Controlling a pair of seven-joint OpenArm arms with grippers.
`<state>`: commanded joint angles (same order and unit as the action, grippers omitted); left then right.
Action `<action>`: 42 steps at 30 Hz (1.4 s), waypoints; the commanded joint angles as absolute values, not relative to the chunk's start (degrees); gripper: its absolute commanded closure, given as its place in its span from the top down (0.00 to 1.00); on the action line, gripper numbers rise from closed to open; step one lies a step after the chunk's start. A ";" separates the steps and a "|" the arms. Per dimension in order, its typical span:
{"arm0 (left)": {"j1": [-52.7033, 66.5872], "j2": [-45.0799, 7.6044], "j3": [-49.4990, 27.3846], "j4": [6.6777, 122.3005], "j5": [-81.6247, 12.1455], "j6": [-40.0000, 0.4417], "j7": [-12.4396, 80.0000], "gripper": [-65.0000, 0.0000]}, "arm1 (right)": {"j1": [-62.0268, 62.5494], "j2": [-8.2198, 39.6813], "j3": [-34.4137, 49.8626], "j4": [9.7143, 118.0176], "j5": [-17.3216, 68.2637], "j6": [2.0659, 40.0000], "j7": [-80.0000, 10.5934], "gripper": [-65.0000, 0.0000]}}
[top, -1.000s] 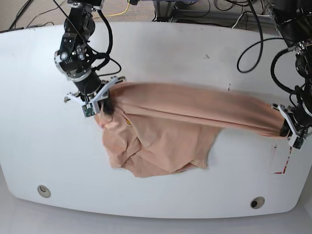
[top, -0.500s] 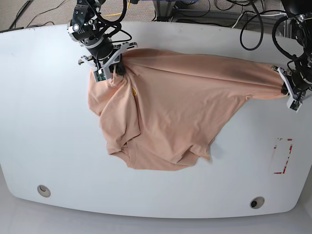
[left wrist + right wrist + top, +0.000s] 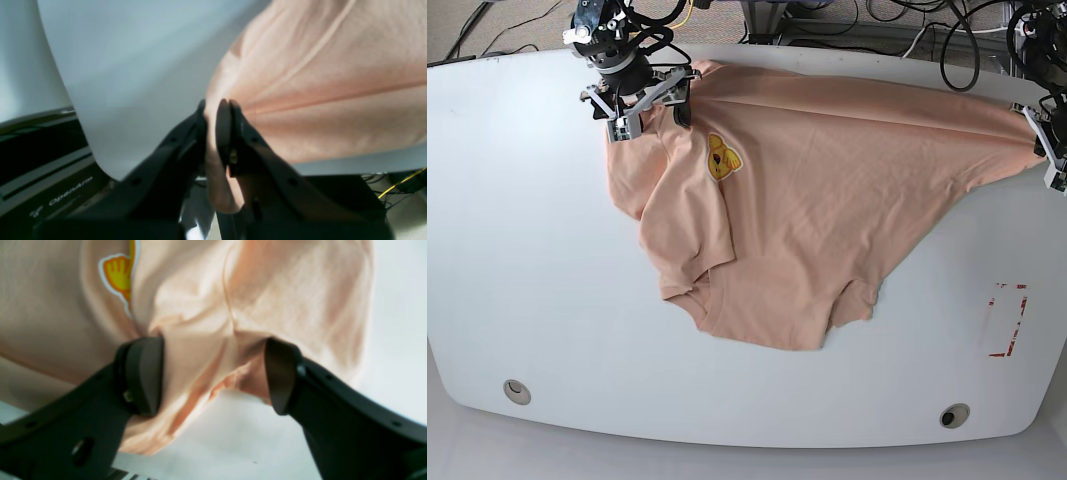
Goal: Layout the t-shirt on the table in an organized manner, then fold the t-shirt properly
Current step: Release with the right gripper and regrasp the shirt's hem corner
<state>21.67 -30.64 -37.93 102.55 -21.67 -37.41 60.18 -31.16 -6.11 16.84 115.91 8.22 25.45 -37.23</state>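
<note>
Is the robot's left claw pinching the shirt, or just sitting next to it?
Touching. In the left wrist view, the left gripper has its jaws closed tight on a bunched fold of the t-shirt, with fabric squeezed between them.

The left gripper point(image 3: 217, 110) is clamped on cloth at the table's far edge; the right gripper point(image 3: 213, 373) is spread wide.

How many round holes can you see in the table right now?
2. One hole sits near the table's front edge on the base view's left, the other hole near the front edge on its right. The t-shirt could hide others.
</note>
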 joint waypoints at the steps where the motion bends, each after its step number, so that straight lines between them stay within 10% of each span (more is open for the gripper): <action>1: 21.67 -30.64 -38.11 102.55 -21.67 -37.41 60.18 0.00 | -31.08 -6.11 16.84 115.82 8.13 25.45 -37.23 0.70; 18: 21.58 -30.37 -41.80 102.55 -21.67 -37.41 60.18 0.00 | -15.69 -2.68 21.49 112.48 8.48 26.15 -37.67 0.71; 42: 21.32 -30.29 -41.54 102.64 -21.67 -37.05 60.18 0.00 | 15.69 0.66 20.79 79.96 8.48 40.00 -40.92 0.70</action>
<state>21.32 -30.29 -41.54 102.64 -21.67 -37.05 60.18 15.69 0.66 20.79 79.96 8.48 40.00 -40.92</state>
